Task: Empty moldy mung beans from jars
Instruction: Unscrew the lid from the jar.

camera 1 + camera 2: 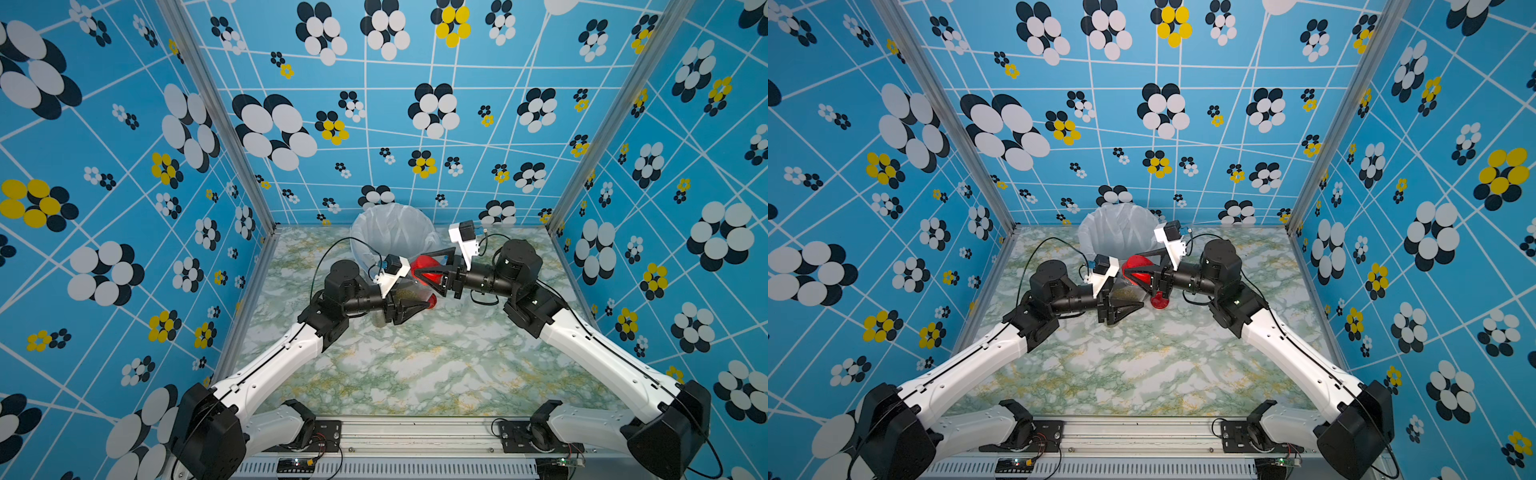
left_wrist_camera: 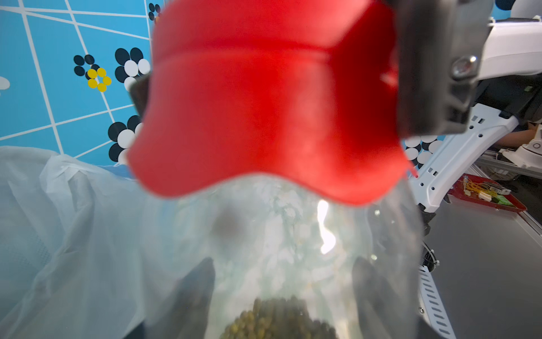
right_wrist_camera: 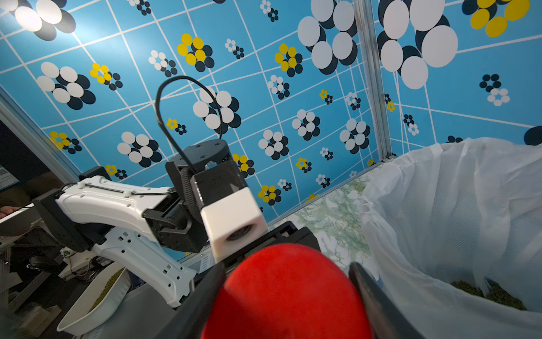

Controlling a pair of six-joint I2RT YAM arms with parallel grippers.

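A clear jar (image 1: 405,293) (image 1: 1127,291) (image 2: 278,234) is held tilted above the table in front of the bucket, and my left gripper (image 1: 415,301) (image 1: 1133,301) (image 2: 281,267) is shut on its body. The mung beans (image 2: 278,320) (image 1: 409,293) lie heaped inside it. My right gripper (image 1: 422,266) (image 1: 1131,266) (image 3: 287,268) comes in from the right and is shut on the jar's red lid (image 1: 424,264) (image 1: 1136,264) (image 2: 264,102) (image 3: 290,293), with a finger pressed on each side. In the left wrist view the fingers show only through the jar wall.
The bucket lined with a white bag (image 1: 390,228) (image 1: 1117,224) (image 3: 440,205) stands at the back wall just behind both grippers, with beans (image 3: 487,293) in its bottom. A second red lid (image 1: 433,301) (image 1: 1158,300) sits low beside the held jar. Part of another clear jar (image 1: 380,321) shows under the left gripper.
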